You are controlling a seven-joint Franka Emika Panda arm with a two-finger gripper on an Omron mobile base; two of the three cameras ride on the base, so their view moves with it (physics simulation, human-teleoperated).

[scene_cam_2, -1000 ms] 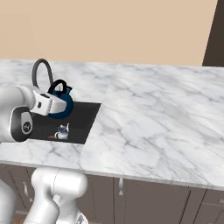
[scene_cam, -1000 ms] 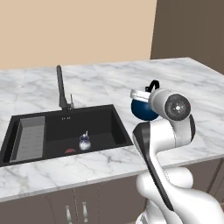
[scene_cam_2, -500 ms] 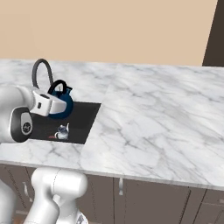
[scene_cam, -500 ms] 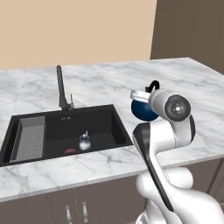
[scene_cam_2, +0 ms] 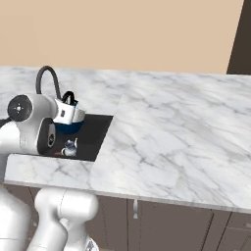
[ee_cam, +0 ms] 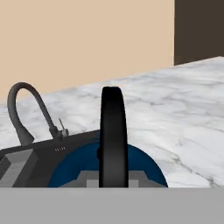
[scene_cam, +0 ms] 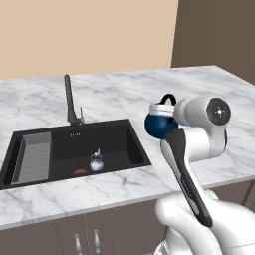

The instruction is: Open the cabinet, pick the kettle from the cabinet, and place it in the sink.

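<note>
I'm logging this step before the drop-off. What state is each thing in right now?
kettle: lifted clear of the counter, upright, near the sink's right edge, carried by its black handle.
claw: shut on the kettle's handle.
sink: not yet holding the kettle.
small teapot: standing upright on the sink floor.
ribbed tray: lying at the sink's left end.
faucet: upright, no water running.

White marble counter (scene_cam: pixel 45 199); inset black sink (scene_cam: pixel 130 142)

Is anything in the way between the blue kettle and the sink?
Nothing blocks it. The hand holds the kettle in the air beside the sink. A small teapot sits on the sink's bottom, so aim beside it.
</note>
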